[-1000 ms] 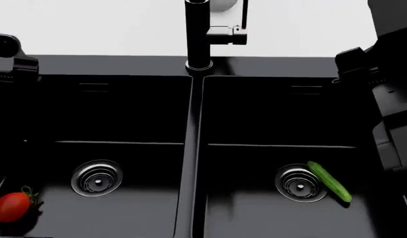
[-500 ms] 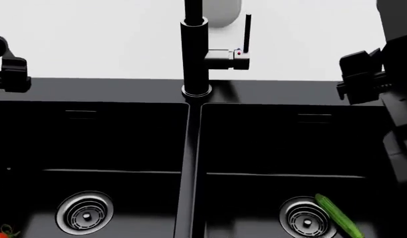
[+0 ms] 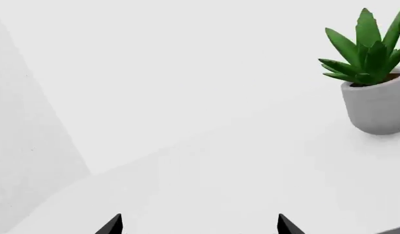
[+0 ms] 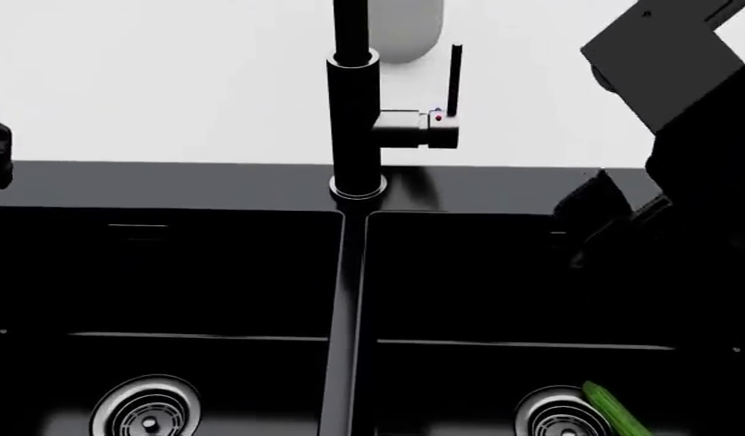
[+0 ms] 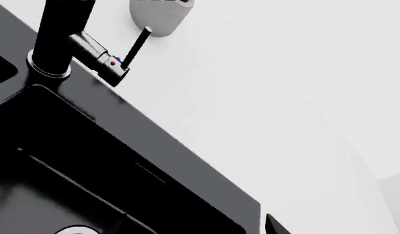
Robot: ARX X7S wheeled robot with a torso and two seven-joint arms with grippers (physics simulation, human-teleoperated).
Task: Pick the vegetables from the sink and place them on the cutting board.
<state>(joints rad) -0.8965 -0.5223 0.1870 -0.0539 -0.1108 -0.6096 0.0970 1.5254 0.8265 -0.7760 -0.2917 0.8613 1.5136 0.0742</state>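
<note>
Filling the head view: black double-basin sink [image 4: 227,272] with central divider, black faucet [image 4: 354,109] at its back edge. Over the right basin's back corner, right gripper [image 4: 597,222] — jaw state impossible to tell. Left gripper [image 3: 198,226] empty, tips wide apart. Slim green cucumber [image 4: 612,413] beside the right drain; tomato and board unseen. Still approaching — next, lowering onto the cucumber.

Green spiky succulent [image 3: 367,46] in grey pot [image 3: 378,103], at 2 o'clock in the left wrist view, standing on white counter [image 3: 219,170]
</note>
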